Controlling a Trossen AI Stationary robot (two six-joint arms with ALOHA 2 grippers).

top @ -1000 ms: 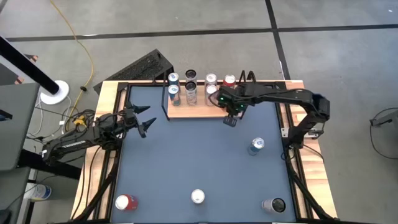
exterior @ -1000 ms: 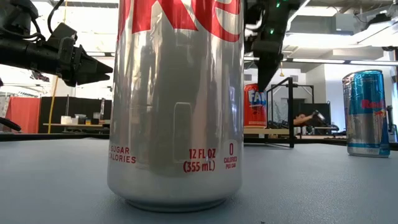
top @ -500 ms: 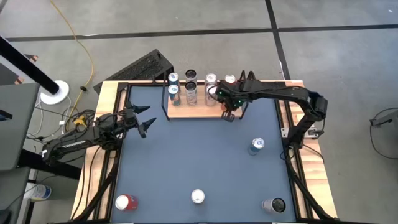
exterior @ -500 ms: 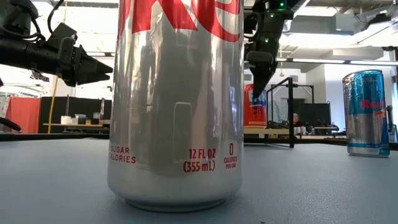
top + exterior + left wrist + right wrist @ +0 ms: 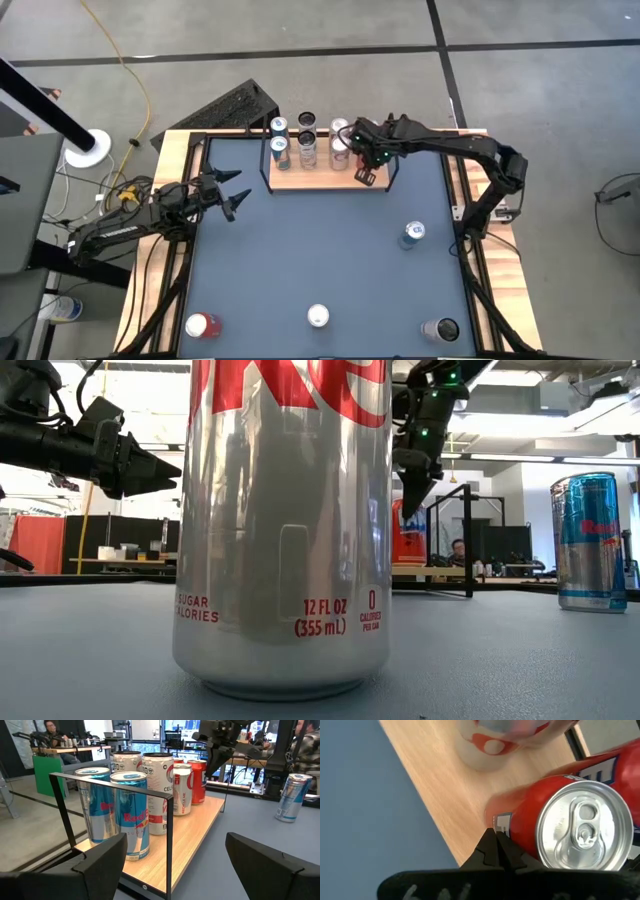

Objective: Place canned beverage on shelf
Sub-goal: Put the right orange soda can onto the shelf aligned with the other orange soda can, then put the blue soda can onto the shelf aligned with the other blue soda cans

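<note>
Right gripper (image 5: 369, 176) is held closed and empty above the shelf (image 5: 320, 178)

The red can (image 5: 560, 827) is seen standing on the shelf, just beside the closed gripper, not held. The left gripper (image 5: 232, 192) is kept wide open and empty over the counter (image 5: 300, 260), apart from the shelf.

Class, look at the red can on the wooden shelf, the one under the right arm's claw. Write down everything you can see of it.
The red aluminium drink can stands upright on the light-wood shelf board with a thin black rail frame, at the end of the row of cans. Its body is red with some blue and white print; its silver top shows an unopened pull tab. It looks undented. The right claw, fingers shut, hovers just above and beside it, not gripping it. A silver-and-red can stands close beside it.
</note>
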